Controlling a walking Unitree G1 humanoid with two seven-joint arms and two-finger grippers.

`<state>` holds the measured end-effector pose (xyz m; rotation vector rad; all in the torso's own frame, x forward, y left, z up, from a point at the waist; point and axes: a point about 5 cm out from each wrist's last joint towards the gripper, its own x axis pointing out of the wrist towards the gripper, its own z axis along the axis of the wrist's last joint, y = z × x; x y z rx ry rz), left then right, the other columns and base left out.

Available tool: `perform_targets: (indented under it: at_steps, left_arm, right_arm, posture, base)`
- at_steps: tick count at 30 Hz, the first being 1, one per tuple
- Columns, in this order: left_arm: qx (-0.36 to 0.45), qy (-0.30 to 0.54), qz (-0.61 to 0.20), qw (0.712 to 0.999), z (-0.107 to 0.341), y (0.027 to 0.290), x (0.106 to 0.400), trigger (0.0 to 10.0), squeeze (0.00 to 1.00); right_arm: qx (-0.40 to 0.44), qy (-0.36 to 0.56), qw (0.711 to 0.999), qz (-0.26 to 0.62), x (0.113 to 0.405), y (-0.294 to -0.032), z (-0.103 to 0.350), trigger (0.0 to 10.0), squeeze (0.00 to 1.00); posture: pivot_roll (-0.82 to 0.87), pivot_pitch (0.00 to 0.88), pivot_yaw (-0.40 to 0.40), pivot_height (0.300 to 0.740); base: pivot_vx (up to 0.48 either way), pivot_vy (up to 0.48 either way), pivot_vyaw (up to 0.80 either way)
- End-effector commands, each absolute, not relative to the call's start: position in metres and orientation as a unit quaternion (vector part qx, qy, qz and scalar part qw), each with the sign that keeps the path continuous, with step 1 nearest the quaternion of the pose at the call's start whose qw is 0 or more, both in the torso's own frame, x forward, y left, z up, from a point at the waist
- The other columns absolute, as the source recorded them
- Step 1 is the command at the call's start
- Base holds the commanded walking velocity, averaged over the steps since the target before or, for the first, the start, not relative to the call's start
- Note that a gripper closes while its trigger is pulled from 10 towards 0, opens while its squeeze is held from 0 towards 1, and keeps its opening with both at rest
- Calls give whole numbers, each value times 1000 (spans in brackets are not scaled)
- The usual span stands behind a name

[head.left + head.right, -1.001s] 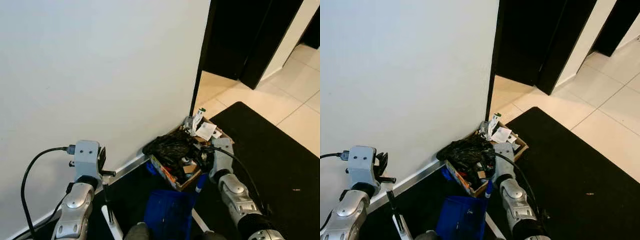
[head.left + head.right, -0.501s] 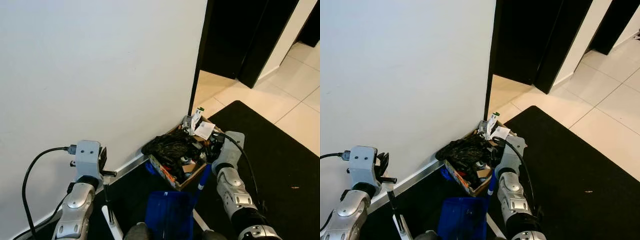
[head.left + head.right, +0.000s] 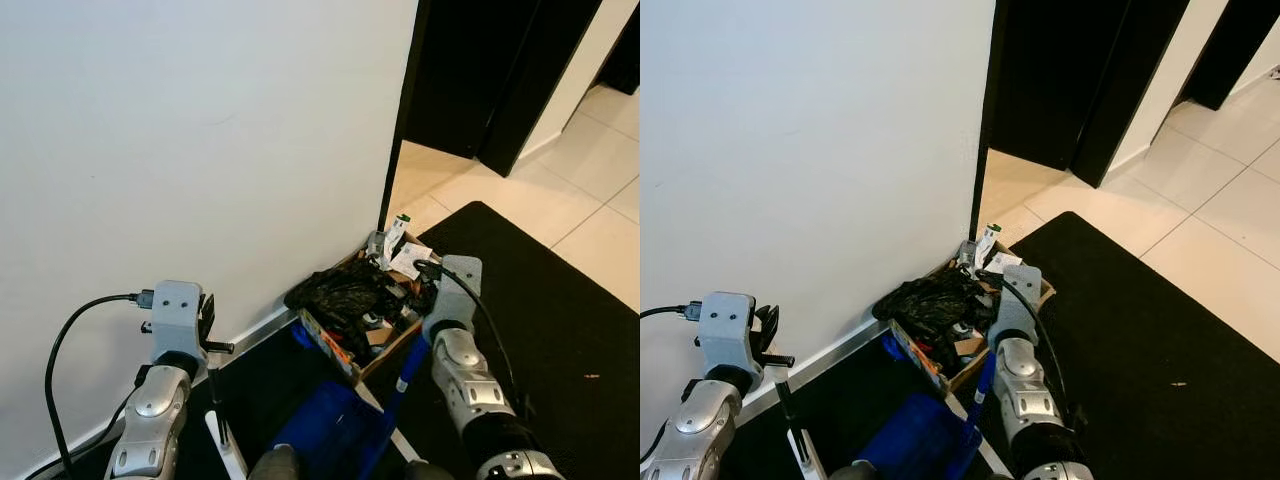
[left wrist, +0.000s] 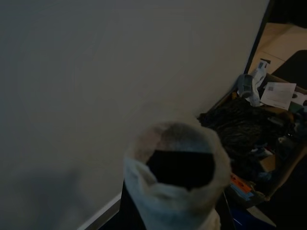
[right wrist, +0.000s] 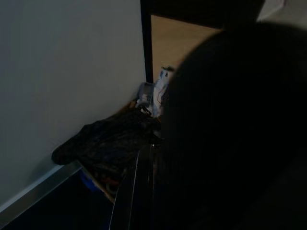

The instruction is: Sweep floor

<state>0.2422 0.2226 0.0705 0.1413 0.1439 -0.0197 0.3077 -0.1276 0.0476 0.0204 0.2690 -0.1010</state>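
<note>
I see a white wall (image 3: pixel 200 130) and black mat (image 3: pixel 540 300), a cardboard trash box (image 3: pixel 375 300) beyond my right hand (image 3: pixel 445 300), the blue plastic dustpan (image 3: pixel 330 440) below it, while my left hand (image 3: pixel 205 335) grips the broom pole (image 3: pixel 216 410); right fingers' state unclear.

Matt white painted wall (image 3: pixel 200 130) above a glossy white skirting board (image 3: pixel 262 328). Brown cardboard box (image 3: pixel 385 352) stuffed with crinkled, shiny black plastic bag (image 3: pixel 335 290) and white paper scraps (image 3: pixel 411 262). Blue plastic dustpan (image 3: pixel 325 440). Matt black carpet (image 3: pixel 540 300) against smooth, faintly glossy beige tiles (image 3: pixel 590 170). Brushed silver metal arm casings (image 3: pixel 465 375).
</note>
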Motion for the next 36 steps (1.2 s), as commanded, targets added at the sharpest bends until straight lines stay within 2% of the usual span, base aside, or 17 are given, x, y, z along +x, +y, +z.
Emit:
perform_targets:
  at_steps: [1,9,15,16,17,18,27,36]
  left_arm:
    - [71,84,-11,994,64,221,239,10000,0]
    - [71,84,-13,994,64,220,238,10000,0]
    - [71,84,-14,994,64,220,238,10000,0]
    - [71,84,-15,994,64,220,238,10000,0]
    - [71,84,-15,994,64,220,238,10000,0]
    - [71,83,-15,994,64,220,239,10000,0]
    - [68,78,-18,995,67,217,244,10000,0]
    - [65,70,-30,995,69,208,250,10000,0]
  right_arm:
    - [-21,162,985,-47,301,-132,37,0,0]
    - [-39,153,987,7,298,-132,40,0,0]
    - [-78,126,982,114,297,-128,53,0,0]
    - [-89,122,978,146,295,-128,55,3216,0]
    - [-89,122,978,146,295,-128,55,3216,0]
    - [-110,111,972,176,292,-134,61,10000,0]
    - [-105,83,975,176,291,-152,73,10000,0]
    - [-69,52,980,181,308,-140,78,10000,0]
  posture:
    - [126,96,5,740]
    - [122,104,6,740]
    - [119,111,8,740]
    - [117,112,8,740]
    - [117,112,8,740]
    - [115,114,8,740]
    - [107,116,4,740]
    - [105,124,14,740]
  base:
    - [0,0,0]
    - [0,0,0]
    - [0,0,0]
    - [0,0,0]
    - [0,0,0]
    - [0,0,0]
    - [0,0,0]
    - [0,0,0]
